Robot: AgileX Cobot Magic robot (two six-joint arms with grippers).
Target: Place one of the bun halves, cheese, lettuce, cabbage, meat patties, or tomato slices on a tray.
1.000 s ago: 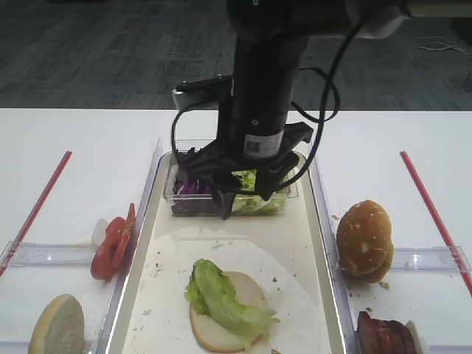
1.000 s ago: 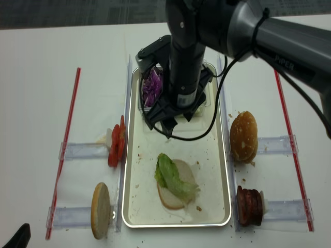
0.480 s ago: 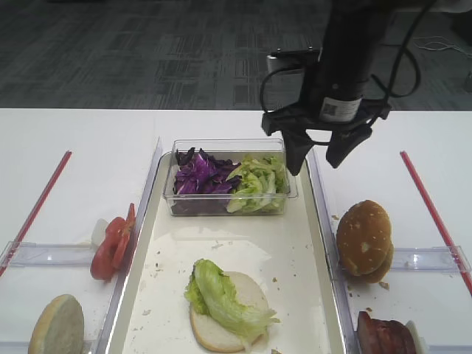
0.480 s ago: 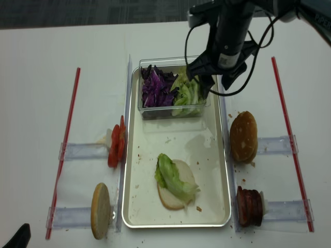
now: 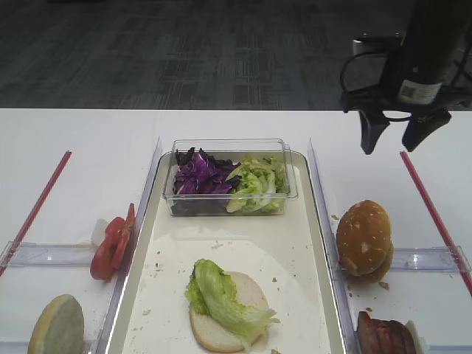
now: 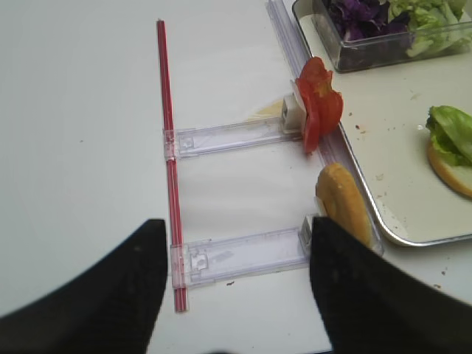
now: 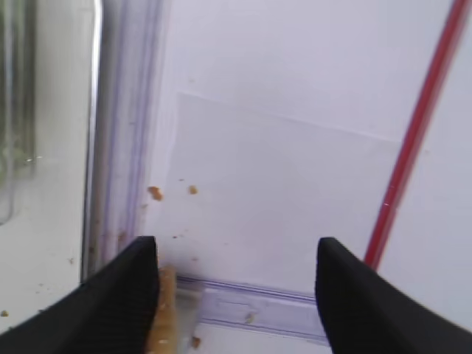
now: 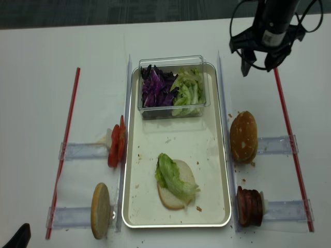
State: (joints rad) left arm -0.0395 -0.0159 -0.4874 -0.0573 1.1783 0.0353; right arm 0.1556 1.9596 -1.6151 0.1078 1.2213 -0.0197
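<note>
The right tool [image 5: 396,139] hangs wide and empty over the white worktop [image 5: 88,147] right of the tray [image 8: 220,155], while a lettuce leaf [image 5: 221,295] lies on a bun half [image 5: 240,284] at the tray's near end; the left tool [image 6: 232,284] is wide too.

Lettuce [image 5: 225,298] draped over bun half [image 5: 221,317], on tray [image 5: 306,243].

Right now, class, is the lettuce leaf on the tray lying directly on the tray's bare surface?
No, the lettuce lies on a bun half.
</note>
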